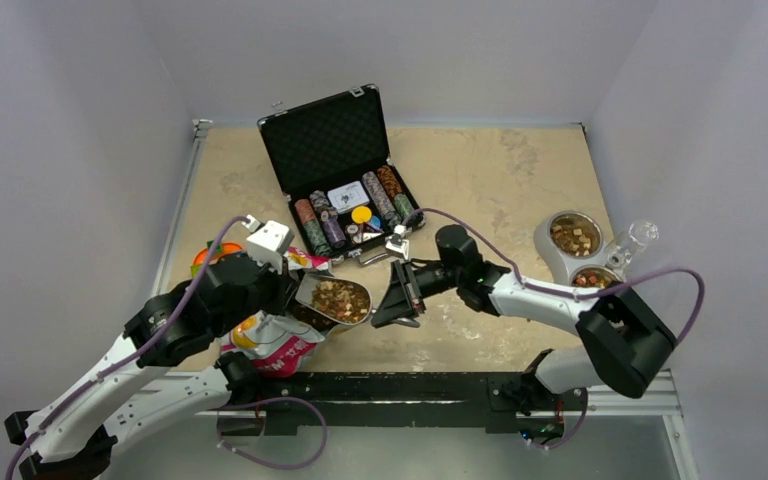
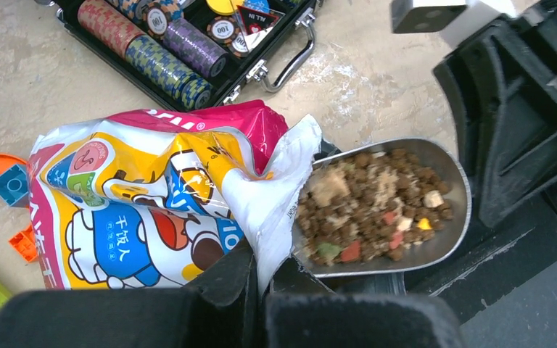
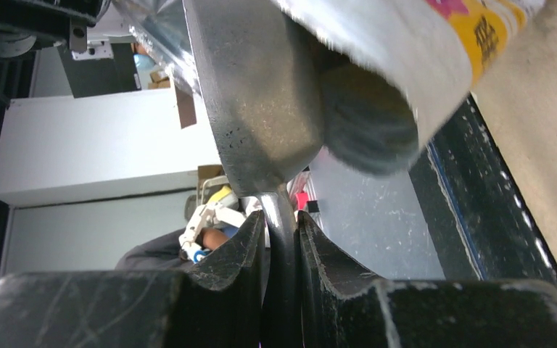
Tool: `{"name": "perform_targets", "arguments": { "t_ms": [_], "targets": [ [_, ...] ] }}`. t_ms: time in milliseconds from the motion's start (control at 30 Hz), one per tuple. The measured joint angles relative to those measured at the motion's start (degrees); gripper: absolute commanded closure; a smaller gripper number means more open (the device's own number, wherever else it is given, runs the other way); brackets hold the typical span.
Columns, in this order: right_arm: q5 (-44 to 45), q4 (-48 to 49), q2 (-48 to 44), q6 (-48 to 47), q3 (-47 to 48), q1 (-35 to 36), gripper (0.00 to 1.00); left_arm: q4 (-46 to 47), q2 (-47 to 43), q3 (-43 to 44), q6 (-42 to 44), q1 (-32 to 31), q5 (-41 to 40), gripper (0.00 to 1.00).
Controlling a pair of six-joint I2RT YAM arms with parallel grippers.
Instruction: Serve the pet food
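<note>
Right gripper (image 3: 281, 226): jaws clamped on the thin metal handle of the scoop (image 3: 254, 109), one finger on each side, no gap showing. Left gripper (image 2: 261, 274): jaws pinched together on the white torn edge of the bag (image 2: 152, 188), with the film running down between the fingers. The scoop is roughly level, with its open end at the bag mouth and the white flap draped over the front of its rim. The pet food (image 2: 377, 206) fills the scoop: mostly brown pellets, with a few pale, red, green and yellow bits mixed in. Nothing is spilled on the table (image 1: 500, 180) that I can see. From above, the scoop sits between the two grippers at the near-left of the table, the right arm reaching across to it. I can't tell whether its underside touches the tabletop. The bag is crumpled, printed pink, yellow and blue, and lies just left of the scoop. Toy bricks (image 2: 25, 243) in orange, blue and green lie just beyond the bag on its left. Behind the scoop is an open black case (image 1: 325, 140), lid up, with rows of poker chips (image 2: 167, 61) inside. A two-bowl feeder (image 1: 558, 262) stands at the right edge, well apart from the scoop, both bowls showing brown food.
</note>
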Motion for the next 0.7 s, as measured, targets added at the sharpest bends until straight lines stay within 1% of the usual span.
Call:
{"name": "perform_targets", "arguments": {
  "t_ms": [233, 400, 533, 600, 700],
  "targets": [
    [0.7, -1.5, -11.0, 0.0, -9.0, -2.9, 1.00, -0.6, 3.0, 1.3, -2.4, -0.1, -3.0, 1.00],
    [1.9, -2.1, -19.8, 2.1, -17.0, -4.0, 1.00, -3.6, 7.1, 4.5, -6.0, -0.4, -7.6, 1.00],
    [2.6, -5.1, -27.5, 2.8, -19.5, -5.1, 1.00, -4.5, 9.2, 5.7, -7.8, -0.7, -10.3, 1.00],
    [2.7, -6.1, -30.8, 3.3, -20.3, -6.8, 1.00, -4.4, 9.4, 5.7, -8.7, -0.7, -11.2, 1.00],
    [3.2, -9.0, -37.3, 4.5, -21.3, -11.1, 1.00, -4.5, 9.3, 5.7, -9.2, -0.7, -12.1, 1.00]
  ]
}}
